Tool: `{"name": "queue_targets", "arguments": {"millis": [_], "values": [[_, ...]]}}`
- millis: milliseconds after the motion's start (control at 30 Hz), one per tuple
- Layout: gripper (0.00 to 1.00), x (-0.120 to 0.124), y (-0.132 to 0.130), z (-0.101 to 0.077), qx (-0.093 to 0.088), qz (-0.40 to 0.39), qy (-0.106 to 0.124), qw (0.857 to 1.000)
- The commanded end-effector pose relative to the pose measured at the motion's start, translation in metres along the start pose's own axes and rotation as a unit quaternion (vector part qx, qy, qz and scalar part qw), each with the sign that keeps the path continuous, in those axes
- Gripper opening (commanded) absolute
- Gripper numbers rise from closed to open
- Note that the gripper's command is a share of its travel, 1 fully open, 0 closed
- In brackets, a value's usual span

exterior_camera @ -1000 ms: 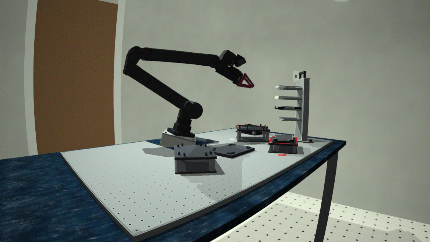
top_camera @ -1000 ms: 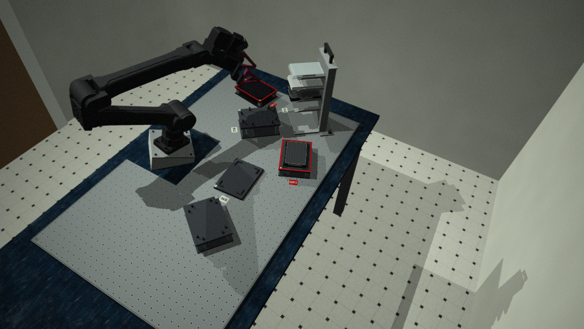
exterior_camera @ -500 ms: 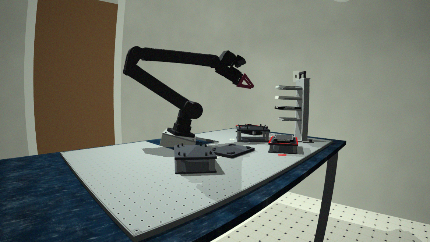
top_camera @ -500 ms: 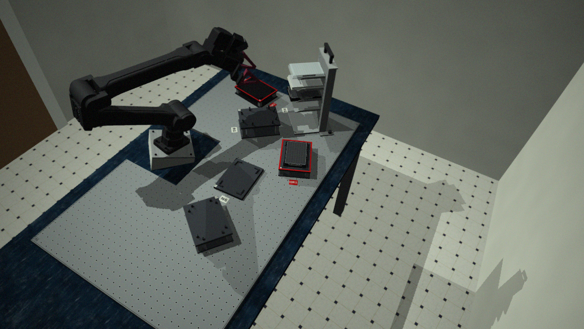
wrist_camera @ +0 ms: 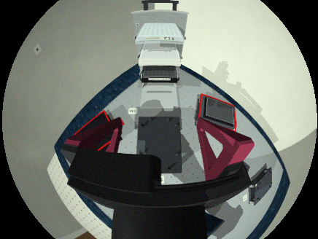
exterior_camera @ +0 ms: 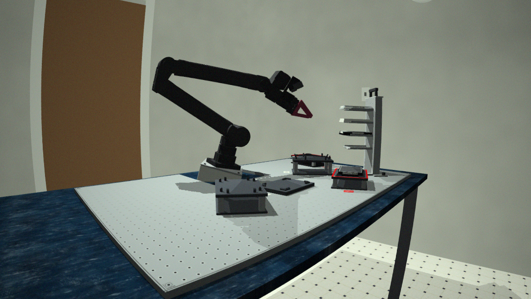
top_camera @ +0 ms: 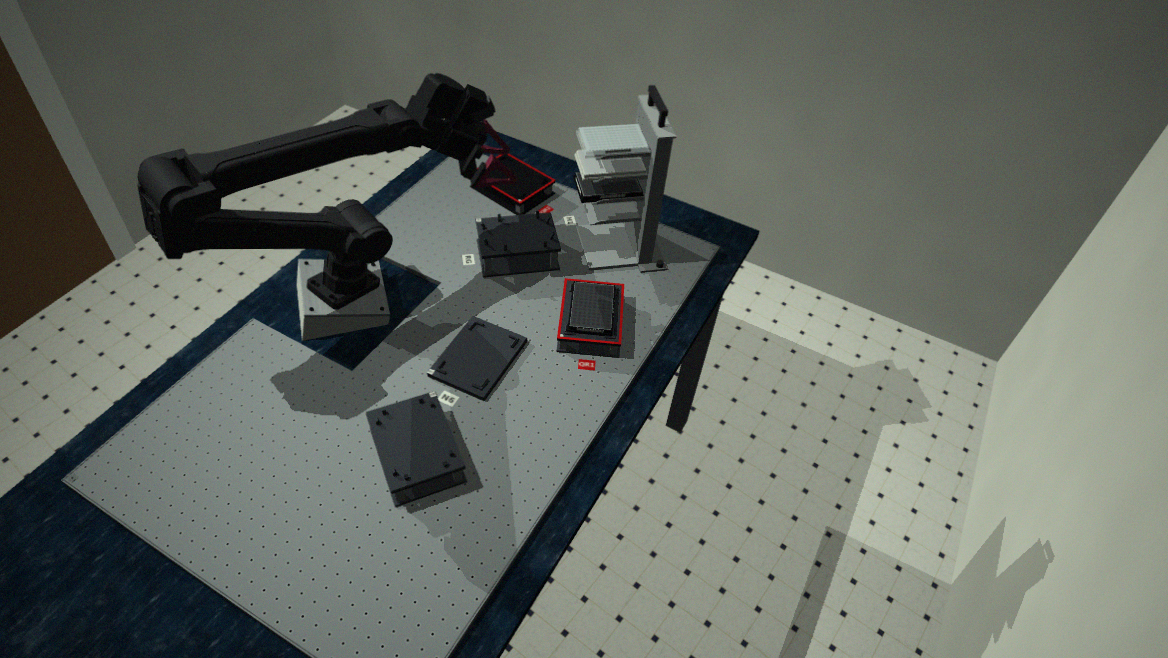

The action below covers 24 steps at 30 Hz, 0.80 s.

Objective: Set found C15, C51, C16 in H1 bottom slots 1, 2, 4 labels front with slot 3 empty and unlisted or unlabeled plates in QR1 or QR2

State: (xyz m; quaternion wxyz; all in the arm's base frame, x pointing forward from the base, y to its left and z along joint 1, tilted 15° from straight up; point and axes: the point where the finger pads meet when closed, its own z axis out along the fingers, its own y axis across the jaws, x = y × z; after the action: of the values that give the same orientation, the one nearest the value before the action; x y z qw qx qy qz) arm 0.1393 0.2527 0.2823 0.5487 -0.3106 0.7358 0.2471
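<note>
The plate hotel H1 (top_camera: 629,188) stands at the far end of the deck. A white plate (top_camera: 608,138) lies in its top slot, with a label on its front end in the wrist view (wrist_camera: 159,33). A black plate (exterior_camera: 354,132) lies in slot 2. The shelf between them looks thin from the side; I cannot tell whether it holds a plate. The bottom shelf (exterior_camera: 349,147) looks bare. My gripper (top_camera: 494,159) is open and empty. It hangs high above the deck and points at the hotel (wrist_camera: 160,125). The flat landing nest L1 (top_camera: 478,357) is bare.
A red-framed quarantine nest QR1 (top_camera: 590,310) holds a black plate. The other red-framed nest, QR2 (top_camera: 519,183), lies below my gripper and looks bare. The raised regrip nest RG (top_camera: 519,243) and the recovery nest N6 (top_camera: 416,447) carry nothing.
</note>
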Motion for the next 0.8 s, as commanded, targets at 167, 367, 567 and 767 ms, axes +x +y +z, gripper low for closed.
{"name": "queue_targets", "arguments": {"millis": [167,367,567,767], "values": [[1.00,0.000,-0.001,0.010,0.001,0.005,-0.017,1.000],[1.00,-0.042,0.001,0.007,-0.004,0.020,-0.046,0.999],[1.00,-0.039,0.001,0.014,-0.003,0.017,-0.042,0.999],[1.00,-0.049,0.001,0.019,-0.003,0.019,-0.047,0.999]]}}
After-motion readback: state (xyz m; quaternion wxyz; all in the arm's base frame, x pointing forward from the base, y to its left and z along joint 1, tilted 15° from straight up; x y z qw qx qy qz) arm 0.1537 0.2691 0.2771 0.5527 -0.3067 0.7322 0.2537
